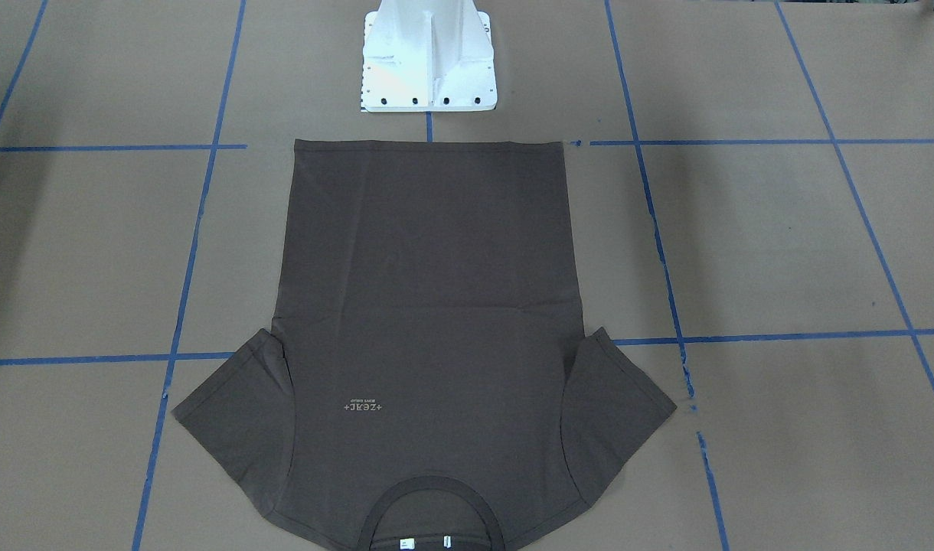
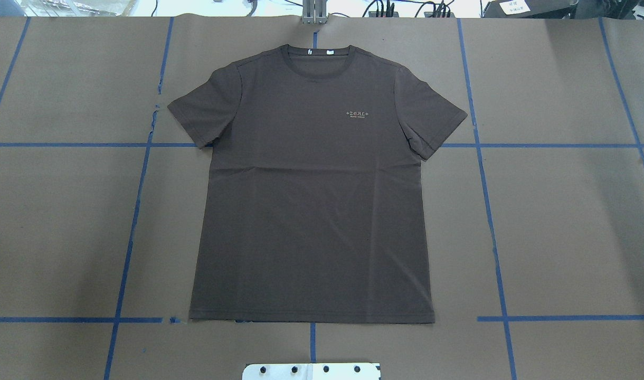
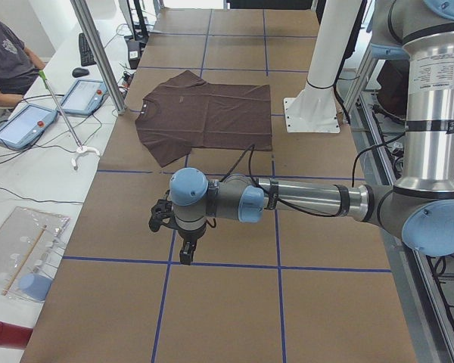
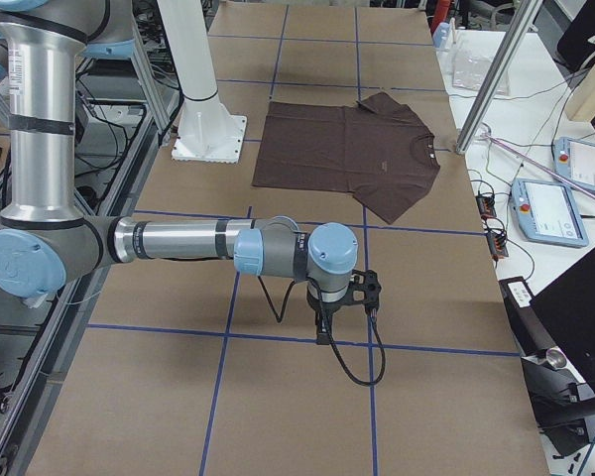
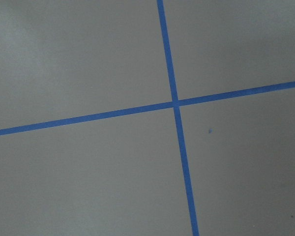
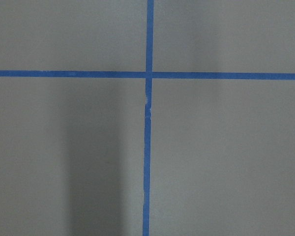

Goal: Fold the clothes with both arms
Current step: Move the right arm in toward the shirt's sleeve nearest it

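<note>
The dark brown T-shirt (image 2: 311, 211) lies flat and face up in the middle of the table, sleeves spread, collar (image 2: 320, 60) at the far side and hem toward the robot's base. It also shows in the other exterior views (image 1: 429, 306) (image 3: 204, 113) (image 4: 347, 154). The left arm's gripper (image 3: 185, 253) hangs over bare brown paper well off the shirt toward the table's left end. The right arm's gripper (image 4: 322, 332) does the same toward the right end. I cannot tell whether either is open or shut. Both wrist views show only paper and blue tape.
The white pedestal base (image 1: 427, 61) stands just behind the shirt's hem. Blue tape lines (image 2: 132, 232) grid the brown paper. A seated person (image 3: 0, 60) and control tablets (image 3: 23, 125) (image 4: 550, 208) sit on a side bench beyond the table's far edge.
</note>
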`<state>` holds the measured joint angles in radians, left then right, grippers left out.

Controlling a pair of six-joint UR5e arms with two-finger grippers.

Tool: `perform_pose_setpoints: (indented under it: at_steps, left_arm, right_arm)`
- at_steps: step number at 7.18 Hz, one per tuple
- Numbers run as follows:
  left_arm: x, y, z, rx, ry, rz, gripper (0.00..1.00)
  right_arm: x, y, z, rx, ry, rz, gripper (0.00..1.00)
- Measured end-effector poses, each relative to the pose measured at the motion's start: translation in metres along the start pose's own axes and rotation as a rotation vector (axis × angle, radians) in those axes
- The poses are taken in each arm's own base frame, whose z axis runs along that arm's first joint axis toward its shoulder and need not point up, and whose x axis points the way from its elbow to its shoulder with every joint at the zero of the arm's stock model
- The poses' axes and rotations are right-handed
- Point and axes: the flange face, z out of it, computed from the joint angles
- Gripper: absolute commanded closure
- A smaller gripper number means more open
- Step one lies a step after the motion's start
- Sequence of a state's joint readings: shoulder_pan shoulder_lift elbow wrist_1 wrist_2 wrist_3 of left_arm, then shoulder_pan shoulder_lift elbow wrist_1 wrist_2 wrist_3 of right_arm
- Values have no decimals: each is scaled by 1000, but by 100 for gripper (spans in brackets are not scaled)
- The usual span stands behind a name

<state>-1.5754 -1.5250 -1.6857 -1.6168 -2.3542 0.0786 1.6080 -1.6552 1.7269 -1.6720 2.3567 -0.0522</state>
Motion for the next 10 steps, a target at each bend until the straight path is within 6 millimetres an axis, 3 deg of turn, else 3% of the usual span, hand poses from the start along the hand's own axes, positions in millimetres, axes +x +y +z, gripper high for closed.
perform_pose_setpoints:
  at_steps: [3, 5, 6, 7, 10]
  left_arm:
    - [4, -4, -4, 12, 0, 13, 0]
    - [22, -38, -23, 63, 2, 71, 0]
    - [35, -53, -30, 115, 12, 135, 0]
    - [48, -63, -33, 184, 19, 218, 0]
    - [49, -84, -14, 242, 38, 247, 0]
  right_arm:
    - [-6, -6, -4, 10, -1, -13, 0]
    - [-32, -41, -12, 65, -4, -105, 0]
    - [-50, -61, -1, 88, -27, -169, 0]
    - [-74, -85, 9, 114, -49, -189, 0]
    - [-220, -186, 31, 107, -113, -159, 0]
